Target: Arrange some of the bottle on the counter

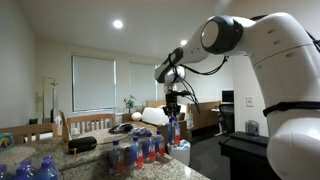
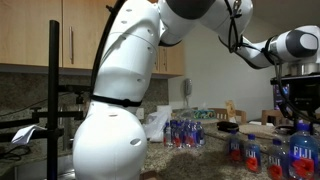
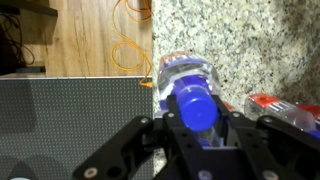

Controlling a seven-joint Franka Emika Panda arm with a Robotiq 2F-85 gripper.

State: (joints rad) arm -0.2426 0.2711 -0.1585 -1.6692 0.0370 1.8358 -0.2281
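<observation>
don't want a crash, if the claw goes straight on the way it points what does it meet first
The counter; the blue-capped bottle is already held in the claw in the wrist view, with its cap centred between the jaws. Beyond the bottle lies the counter.

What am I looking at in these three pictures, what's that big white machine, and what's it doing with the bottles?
The big white machine is a robot arm with a two-fingered gripper at its end. Two pictures come from cameras standing outside the robot, each looking from a different spot. The third comes from a camera on the wrist, looking down past the fingers. Below is a speckled stone counter holding a cluster of small clear drink bottles with blue and red labels. In the wrist view the gripper looks closed around one blue-capped bottle, with a red-labelled bottle just beside it.
</observation>
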